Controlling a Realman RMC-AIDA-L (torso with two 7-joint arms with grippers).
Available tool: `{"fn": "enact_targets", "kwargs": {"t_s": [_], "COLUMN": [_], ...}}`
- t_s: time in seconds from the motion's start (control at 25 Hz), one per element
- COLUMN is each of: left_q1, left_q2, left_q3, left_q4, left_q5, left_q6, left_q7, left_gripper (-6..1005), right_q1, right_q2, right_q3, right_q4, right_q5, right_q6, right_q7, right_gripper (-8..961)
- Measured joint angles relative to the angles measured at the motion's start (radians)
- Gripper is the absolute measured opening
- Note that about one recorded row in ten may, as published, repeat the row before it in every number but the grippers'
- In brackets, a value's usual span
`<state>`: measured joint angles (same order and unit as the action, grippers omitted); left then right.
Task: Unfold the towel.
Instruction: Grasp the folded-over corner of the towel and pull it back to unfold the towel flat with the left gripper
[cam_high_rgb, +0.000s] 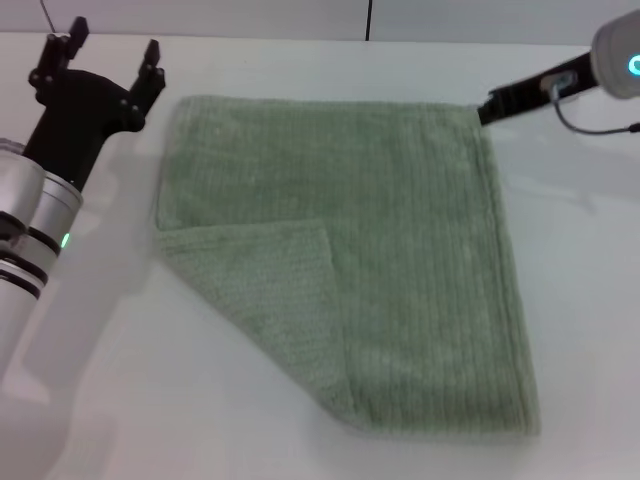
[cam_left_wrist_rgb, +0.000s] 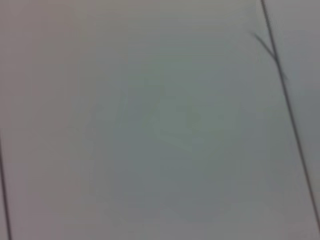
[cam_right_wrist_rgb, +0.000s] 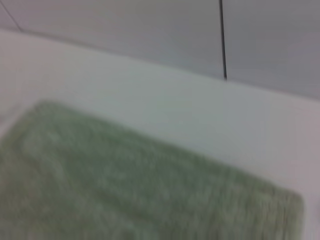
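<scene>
Mostly flat, the towel (cam_high_rgb: 390, 260) keeps one lower-left corner folded; left gripper (cam_high_rgb: 108, 62) gapes empty upper left, right gripper's (cam_high_rgb: 487, 108) grip unclear.

A white table (cam_high_rgb: 330, 455) under soft, even light, a pale wall (cam_high_rgb: 250, 18) with a dark vertical seam (cam_high_rgb: 368, 20) behind it.

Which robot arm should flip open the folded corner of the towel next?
Probably the left. Its open claw hovers off the towel's far left corner, on the same side as the folded-over flap. The right claw sits at the far right corner, farther away.
</scene>
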<state>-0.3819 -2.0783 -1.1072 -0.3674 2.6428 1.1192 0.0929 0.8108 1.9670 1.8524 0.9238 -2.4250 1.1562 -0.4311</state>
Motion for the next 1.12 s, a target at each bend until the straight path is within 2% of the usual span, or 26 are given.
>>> {"fn": "enact_targets", "kwargs": {"t_s": [0.16,0.24,0.28,0.32,0.44,0.56,0.6,0.72,0.84,0.92,1.12], "left_q1": [0.008,0.03,0.056,0.056,0.083,0.086,0.083,0.076,0.075,0.074,0.037], "left_q2": [0.007,0.022,0.046,0.046,0.079,0.094,0.096,0.085,0.04,0.016,0.014], "left_q3": [0.015,0.014,0.012,0.012,-0.011,-0.054,-0.076,-0.129,-0.201,-0.232,-0.234], "left_q4": [-0.054,-0.154,-0.291,-0.291,-0.525,-0.707,-0.782,-0.925,-1.073,-1.14,-1.22], "left_q5": [0.0,0.005,0.033,0.033,0.107,0.142,0.145,0.144,0.139,0.139,0.129], "left_q6": [-0.044,-0.153,-0.321,-0.321,-0.644,-0.946,-1.095,-1.367,-1.643,-1.778,-1.992], "left_q7": [-0.012,-0.042,-0.062,-0.062,-0.069,-0.076,-0.073,-0.032,0.073,0.126,0.122], "left_gripper": [763,762,762,762,761,760,760,759,758,758,756], "right_q1": [0.032,0.032,0.031,0.031,0.029,0.026,0.025,0.024,0.024,0.027,0.04], "right_q2": [0.004,0.005,0.004,0.004,0.004,0.004,0.003,0.002,0.001,0.0,0.002], "right_q3": [-0.005,-0.005,-0.002,-0.002,-0.001,0.0,0.001,0.003,0.007,0.013,0.012], "right_q4": [-0.061,-0.06,-0.059,-0.059,-0.055,-0.052,-0.052,-0.051,-0.051,-0.052,-0.075], "right_q5": [-0.029,-0.03,-0.031,-0.031,-0.031,-0.032,-0.032,-0.032,-0.032,-0.032,-0.046], "right_q6": [-0.008,-0.008,-0.008,-0.008,-0.007,-0.011,-0.013,-0.019,-0.025,-0.028,-0.039], "right_q7": [-0.001,-0.001,-0.001,-0.001,-0.002,-0.002,-0.002,-0.002,-0.002,-0.001,0.005], "right_gripper": [-1,-1,-1,-1,-1,-1,-1,-1,-1,-1,0]}}
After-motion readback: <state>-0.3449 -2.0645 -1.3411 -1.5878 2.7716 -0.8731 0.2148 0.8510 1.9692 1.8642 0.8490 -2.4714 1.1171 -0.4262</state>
